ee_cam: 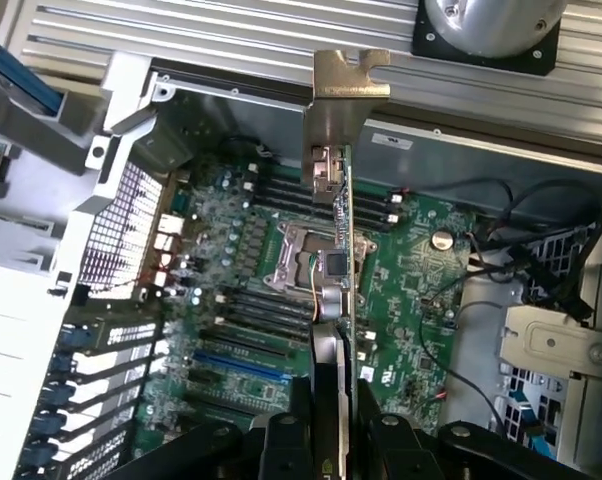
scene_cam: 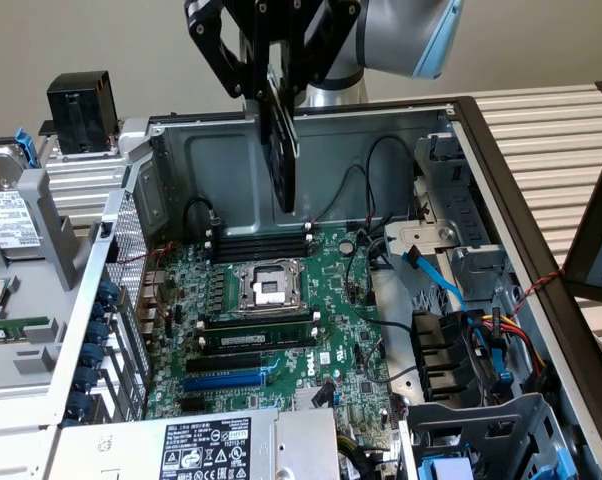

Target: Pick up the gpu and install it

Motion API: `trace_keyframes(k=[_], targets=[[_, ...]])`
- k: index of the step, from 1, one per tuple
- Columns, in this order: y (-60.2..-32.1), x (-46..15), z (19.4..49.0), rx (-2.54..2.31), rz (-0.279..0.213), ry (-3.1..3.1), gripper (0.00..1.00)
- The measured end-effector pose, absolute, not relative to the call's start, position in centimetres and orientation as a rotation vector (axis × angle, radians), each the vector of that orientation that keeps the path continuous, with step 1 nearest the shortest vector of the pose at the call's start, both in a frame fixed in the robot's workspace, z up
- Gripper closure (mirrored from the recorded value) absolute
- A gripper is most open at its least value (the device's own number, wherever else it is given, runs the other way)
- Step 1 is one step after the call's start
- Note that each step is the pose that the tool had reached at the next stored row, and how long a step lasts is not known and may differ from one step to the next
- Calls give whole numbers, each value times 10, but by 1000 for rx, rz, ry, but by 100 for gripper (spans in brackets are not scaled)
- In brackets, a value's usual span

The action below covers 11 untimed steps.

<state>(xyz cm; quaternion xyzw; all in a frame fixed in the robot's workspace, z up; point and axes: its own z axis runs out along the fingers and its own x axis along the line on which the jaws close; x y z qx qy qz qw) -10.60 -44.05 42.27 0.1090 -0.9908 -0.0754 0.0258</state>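
Claw (scene_cam: 278, 80) partly closed, fingers clamped on the upper part of the gpu (scene_cam: 281, 160), one on each flat face. Card held off everything, not seated. In the exterior view the gpu hangs edge-on and roughly vertical, its lower end above the back of the motherboard (scene_cam: 281, 330), over the RAM sticks (scene_cam: 256, 240) behind the CPU socket (scene_cam: 271, 285). No contact with the board visible.

Wrist view: claw (ee_cam: 326, 425) pinches the gpu (ee_cam: 331, 170) from both sides. The silver end bracket points away from the fingers, with its bent tab at the far end near the case (ee_cam: 231, 85) wall. The card runs across the CPU socket (ee_cam: 316, 265), with the green motherboard (ee_cam: 411, 290) below it.

Open case (scene_cam: 381, 150) lies on its side on the ribbed table (scene_cam: 551, 120). Blue slot (scene_cam: 226, 378) sits at the near part of the board, well apart from the card. Power supply (scene_cam: 221, 445) with a white label is at the near edge. Blue cable (scene_cam: 436, 275) runs past the board on the exterior view's right. Arm (scene_cam: 401, 35) comes in from the top of the exterior view.
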Motion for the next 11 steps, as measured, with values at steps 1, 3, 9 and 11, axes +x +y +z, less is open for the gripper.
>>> trace_keyframes(k=[1,3,9,11], targets=[[-441,-106,422,365,-232,-3058,73],[-441,-106,422,421,-231,-3048,73],[-441,-106,420,584,-225,-3014,73],[-441,-106,420,640,-223,-3000,73]])
